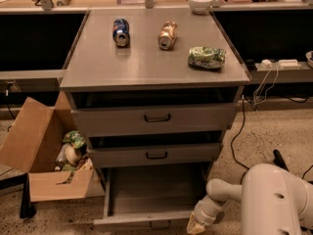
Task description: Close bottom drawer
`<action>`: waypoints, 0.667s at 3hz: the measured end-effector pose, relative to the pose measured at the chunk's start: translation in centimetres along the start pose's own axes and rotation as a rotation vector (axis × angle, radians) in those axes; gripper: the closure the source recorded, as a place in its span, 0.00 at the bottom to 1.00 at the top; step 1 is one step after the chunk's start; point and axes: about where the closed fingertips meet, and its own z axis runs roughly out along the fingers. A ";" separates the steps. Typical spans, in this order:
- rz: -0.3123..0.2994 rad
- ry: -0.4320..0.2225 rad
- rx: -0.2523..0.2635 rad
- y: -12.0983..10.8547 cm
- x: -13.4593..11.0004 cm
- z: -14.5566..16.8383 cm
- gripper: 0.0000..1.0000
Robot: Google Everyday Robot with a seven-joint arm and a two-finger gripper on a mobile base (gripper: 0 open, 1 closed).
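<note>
The bottom drawer (146, 221) of the grey metal cabinet stands pulled far out, its empty inside showing, its small dark handle at the picture's lower edge. The middle drawer (155, 154) and top drawer (156, 118) stand out a little. My gripper (196, 224) is at the end of the white arm (274, 199), low at the right, right next to the right end of the bottom drawer's front panel.
On the cabinet top (98, 67) lie a blue can (121, 32), a tan can (167, 35) and a green bag (207, 57). A white bowl (200, 2) stands behind. An open cardboard box (41, 151) with rubbish stands at the left. Cables (254, 97) hang at the right.
</note>
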 end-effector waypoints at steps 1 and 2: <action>0.000 0.000 0.000 0.0 0.0 0.0 0.15; 0.000 0.000 0.000 0.0 0.0 0.0 0.00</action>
